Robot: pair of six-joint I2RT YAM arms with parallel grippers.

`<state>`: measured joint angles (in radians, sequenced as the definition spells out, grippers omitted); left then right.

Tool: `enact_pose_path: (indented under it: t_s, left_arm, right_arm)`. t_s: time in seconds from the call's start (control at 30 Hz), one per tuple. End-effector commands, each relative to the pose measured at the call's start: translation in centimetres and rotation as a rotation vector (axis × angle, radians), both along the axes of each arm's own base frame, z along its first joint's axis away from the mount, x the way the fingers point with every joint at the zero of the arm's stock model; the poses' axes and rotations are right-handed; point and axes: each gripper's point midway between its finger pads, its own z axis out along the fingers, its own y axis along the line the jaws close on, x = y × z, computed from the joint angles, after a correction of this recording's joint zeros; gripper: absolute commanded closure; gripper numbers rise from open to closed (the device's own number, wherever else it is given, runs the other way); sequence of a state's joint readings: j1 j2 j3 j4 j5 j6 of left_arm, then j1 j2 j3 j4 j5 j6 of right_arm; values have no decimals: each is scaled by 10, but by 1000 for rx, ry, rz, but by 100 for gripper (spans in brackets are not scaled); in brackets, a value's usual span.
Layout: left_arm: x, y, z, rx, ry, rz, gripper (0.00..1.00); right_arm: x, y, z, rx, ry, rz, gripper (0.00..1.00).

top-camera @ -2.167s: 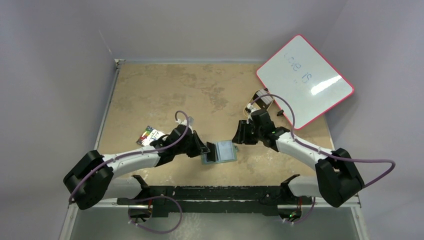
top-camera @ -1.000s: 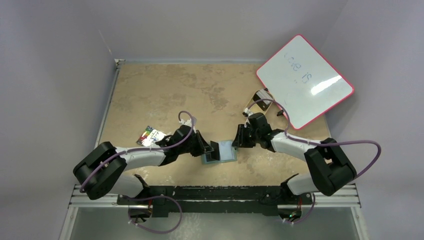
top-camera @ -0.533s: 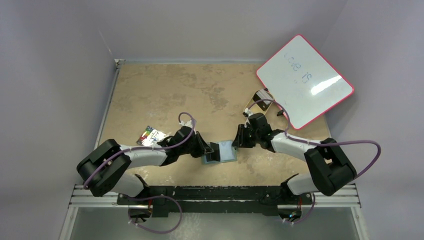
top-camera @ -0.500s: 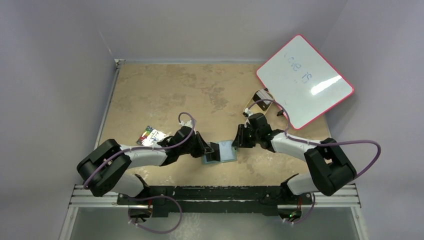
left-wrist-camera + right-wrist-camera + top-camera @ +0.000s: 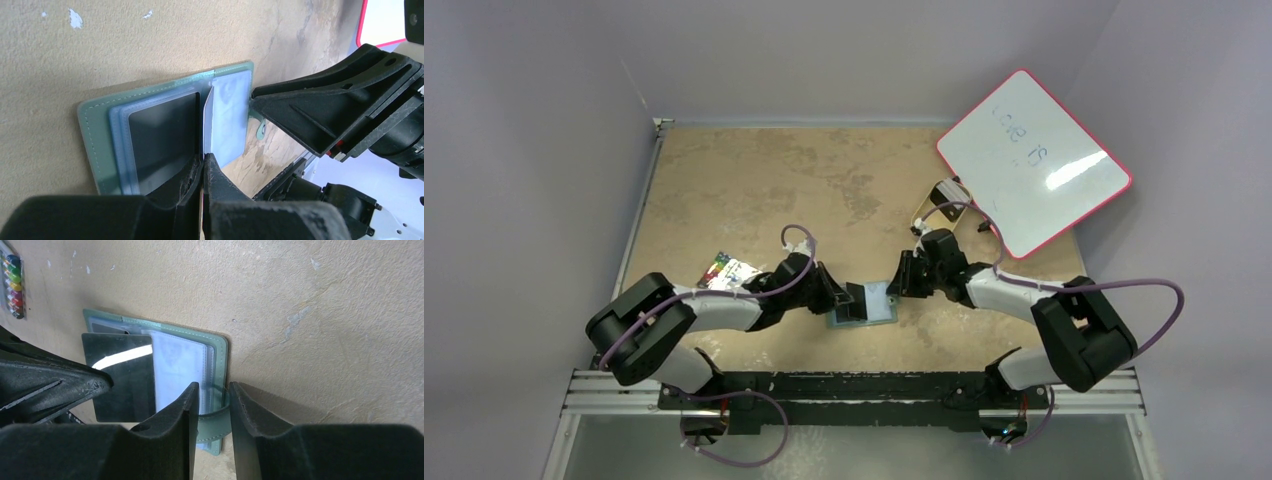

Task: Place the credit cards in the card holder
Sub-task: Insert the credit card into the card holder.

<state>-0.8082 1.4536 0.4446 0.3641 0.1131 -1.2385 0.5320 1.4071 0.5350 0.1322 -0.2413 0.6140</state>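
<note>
The card holder (image 5: 876, 312) lies open on the table, a dull-green wallet with clear sleeves (image 5: 180, 362); one sleeve holds a dark card (image 5: 160, 135). My left gripper (image 5: 204, 157) is shut on a thin dark credit card (image 5: 120, 377), which stands on edge (image 5: 206, 117) over the middle of the wallet. My right gripper (image 5: 214, 387) stands narrowly open at the wallet's right edge, with the green snap tab (image 5: 215, 415) crossing the gap between its fingers. From above, the two grippers (image 5: 852, 298) (image 5: 900, 285) face each other across the wallet.
A card with coloured dots (image 5: 726, 271) lies behind the left arm. A red-framed whiteboard (image 5: 1032, 160) leans at the back right, with a tan tray (image 5: 944, 203) just in front of it. The table's near rail (image 5: 854, 385) runs under both arm bases.
The right gripper's jaws have narrowed at the wallet's edge. The left arm's rear joints have shifted right; its gripper still holds the card over the wallet.
</note>
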Motion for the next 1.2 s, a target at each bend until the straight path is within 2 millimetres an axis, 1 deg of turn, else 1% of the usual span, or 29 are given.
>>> enact_pose_path:
  t_s: [0.0,0.17,0.27,0.4,0.5,0.63,0.77,1.03,1.17]
  left_arm:
    - [8,0,-1,7,-37,33,100]
    - [12,2,-8,35,-53,39,100]
    - [10,-2,-8,24,-59,27,100]
    - [3,-7,-12,30,-43,6,100]
    - [-4,-5,-17,66,-26,-5,100]
    - [-7,-12,-14,42,-40,-31,100]
    - [-6,-16,-12,32,-45,-40,100]
    - [-12,-10,-15,64,-9,-36,100]
    - [-16,1,-23,129,32,-12,100]
  right_arm:
    - [-4,5,3,38,2,-2,70]
    - [-7,4,1,38,10,-7,71]
    - [-8,4,0,41,14,-12,71]
    - [-8,3,-1,40,14,-17,71]
    - [-7,3,1,41,9,-20,72]
    - [-6,4,1,42,9,-20,72]
    - [-6,3,1,41,8,-22,72]
    - [-5,2,1,35,4,-29,72]
    - [-4,2,1,33,4,-28,72]
